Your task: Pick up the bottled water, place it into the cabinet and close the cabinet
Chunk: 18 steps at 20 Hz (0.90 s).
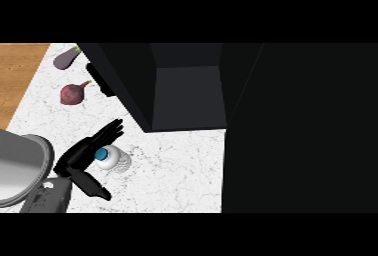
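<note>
I count one water bottle (pixel 113 158), one eggplant (pixel 66 58), one red onion (pixel 72 93), one dark cabinet (pixel 184 90), one hand (pixel 83 154), and one grey forearm (pixel 22 170) at lower left.

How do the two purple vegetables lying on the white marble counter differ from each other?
The long greyish-purple eggplant is slender and pale, while the round reddish-purple beet-like vegetable is squat and darker. The eggplant lies at the counter's far edge; the round one lies nearer and shows whole. The eggplant's stem end is green, the round one's reddish. Both lie untouched on the white marble counter.
</note>
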Motion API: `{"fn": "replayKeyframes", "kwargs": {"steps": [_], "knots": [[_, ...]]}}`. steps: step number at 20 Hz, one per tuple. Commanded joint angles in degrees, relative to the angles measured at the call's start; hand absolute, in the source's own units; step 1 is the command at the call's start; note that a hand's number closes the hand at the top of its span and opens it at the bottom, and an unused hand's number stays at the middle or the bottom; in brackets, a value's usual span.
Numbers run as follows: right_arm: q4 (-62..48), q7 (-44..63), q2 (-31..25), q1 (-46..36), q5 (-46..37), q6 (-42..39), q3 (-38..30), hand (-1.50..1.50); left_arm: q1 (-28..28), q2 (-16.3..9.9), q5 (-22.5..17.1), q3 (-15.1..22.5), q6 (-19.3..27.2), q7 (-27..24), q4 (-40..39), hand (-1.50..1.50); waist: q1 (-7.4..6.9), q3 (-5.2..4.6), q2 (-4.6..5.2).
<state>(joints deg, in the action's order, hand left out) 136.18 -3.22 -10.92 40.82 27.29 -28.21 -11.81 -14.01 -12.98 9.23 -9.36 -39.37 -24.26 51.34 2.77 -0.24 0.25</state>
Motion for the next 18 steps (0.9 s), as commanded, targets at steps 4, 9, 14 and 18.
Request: {"fn": "replayKeyframes", "kwargs": {"steps": [4,9,14,18], "knots": [[10.7,3.1,-0.7,4.3,10.4,1.4,-0.8,-1.5,-3.9,0.7,0.0,0.1,-2.3,-7.9,-12.7,-1.5,-0.16,-0.02,0.08],[9.7,2.1,-1.4,4.3,8.9,1.6,-0.4,-1.5,-7.1,2.3,0.4,2.4,-4.0,-10.8,-18.1,-1.5,0.39,-0.1,0.24],[8.1,-0.6,-0.5,5.4,7.4,1.2,-0.3,-1.5,-5.8,2.6,-0.7,3.0,-5.5,-15.8,-21.2,1.5,0.17,-0.1,0.18],[6.9,-3.0,-0.8,7.6,7.1,-0.3,-1.1,-1.5,-7.3,2.1,-6.7,0.5,-12.4,-11.2,-23.0,1.5,-0.03,0.0,-0.16]]}}
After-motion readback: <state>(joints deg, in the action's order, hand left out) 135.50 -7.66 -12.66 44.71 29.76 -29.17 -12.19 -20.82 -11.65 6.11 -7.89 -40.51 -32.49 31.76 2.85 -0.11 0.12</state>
